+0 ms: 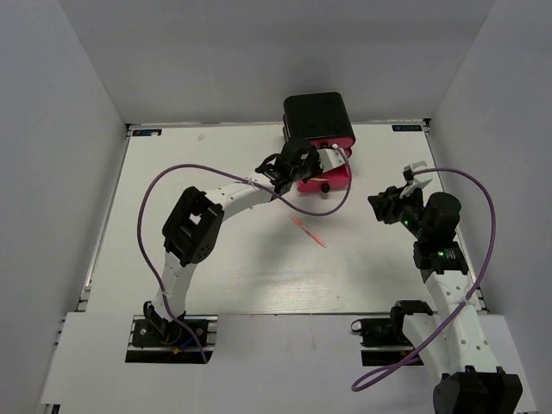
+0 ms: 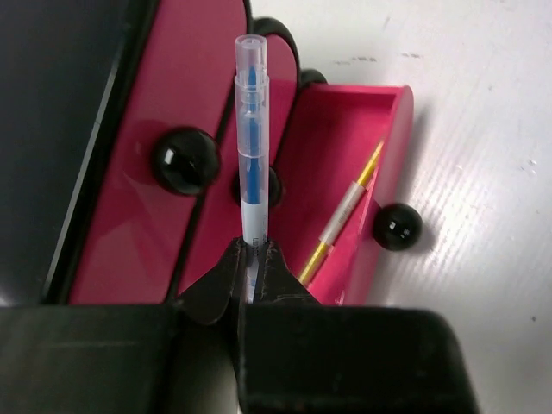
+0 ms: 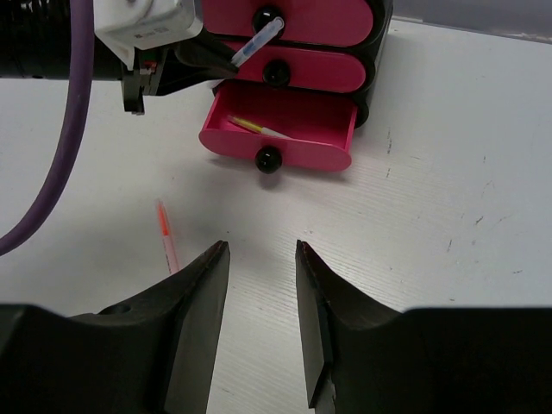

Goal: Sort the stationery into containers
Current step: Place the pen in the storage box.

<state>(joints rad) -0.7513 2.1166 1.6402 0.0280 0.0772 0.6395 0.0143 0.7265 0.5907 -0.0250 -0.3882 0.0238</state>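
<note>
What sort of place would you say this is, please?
Probably a robotics test cell: a white table boxed in by plain grey walls, left arm and right arm bolted at its near edge, a small drawer box.

A flat white worktop [image 1: 216, 276] of painted board, with a faint wood grain and a few small dark scuffs, lies under soft, even light. Plain pale-grey wall panels [image 1: 276, 52] rise from the worktop's left, far and right edges, boxing it in.
</note>
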